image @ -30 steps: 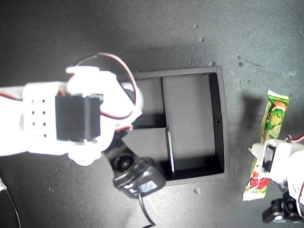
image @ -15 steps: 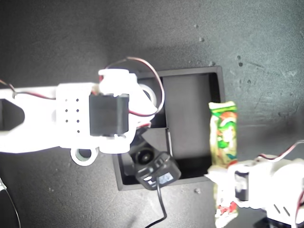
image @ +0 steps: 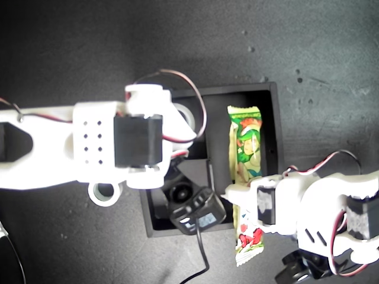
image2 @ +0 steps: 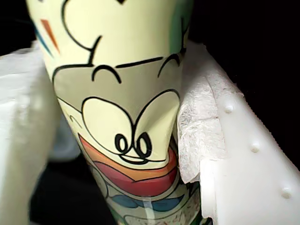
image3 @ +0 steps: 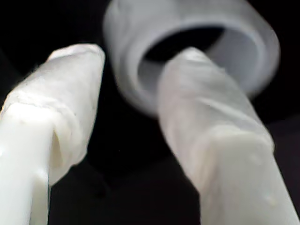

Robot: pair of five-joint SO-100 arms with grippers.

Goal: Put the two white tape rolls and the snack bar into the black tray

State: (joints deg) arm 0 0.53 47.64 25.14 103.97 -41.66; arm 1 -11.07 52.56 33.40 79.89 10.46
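The snack bar hangs lengthwise over the long compartment of the black tray, its red-lettered end past the tray's near wall. My first gripper is shut on it, and the wrapper fills the space between the padded fingers. One white tape roll sits at a small compartment in the tray. My second gripper is open there, with one finger inside the roll's hole and the other outside its wall. A second white ring, with a greyish core, lies on the table outside the tray, toward the exterior view's left.
The second arm's white body covers much of the tray's small compartments. Its black camera unit and cable hang over the tray's near wall. Dark speckled table surface surrounds the tray. A small white piece with a thin cable shows at the exterior view's lower left edge.
My first gripper lifted the snack bar from the table on the exterior view's right and carried it over the tray. My second arm swung over the tray's small compartments, bringing the tape roll into view.
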